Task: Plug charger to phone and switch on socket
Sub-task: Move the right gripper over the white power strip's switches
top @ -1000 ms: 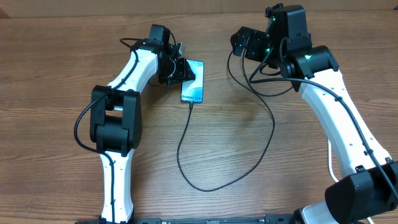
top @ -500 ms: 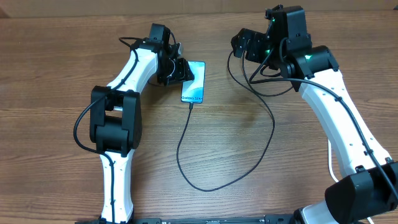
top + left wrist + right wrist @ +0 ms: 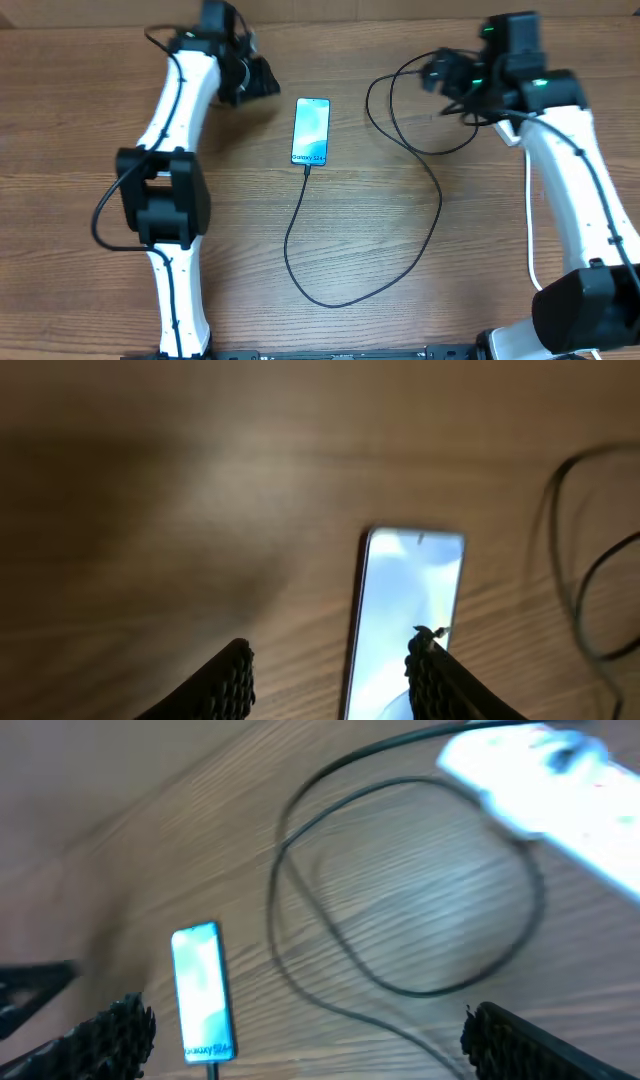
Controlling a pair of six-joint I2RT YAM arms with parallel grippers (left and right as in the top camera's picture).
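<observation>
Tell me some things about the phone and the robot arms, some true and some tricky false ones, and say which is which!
1. The phone lies flat on the table with its screen lit. True.
2. The left fingers are gripping the phone. False: they are open and empty, away from the phone.
3. The charger has its tip at the phone's end with the black text. True.
4. The right fingers are squeezing the charger. False: they are wide open and hold nothing.
5. The socket is white. True, though it looks blurry in the right wrist view.
</observation>
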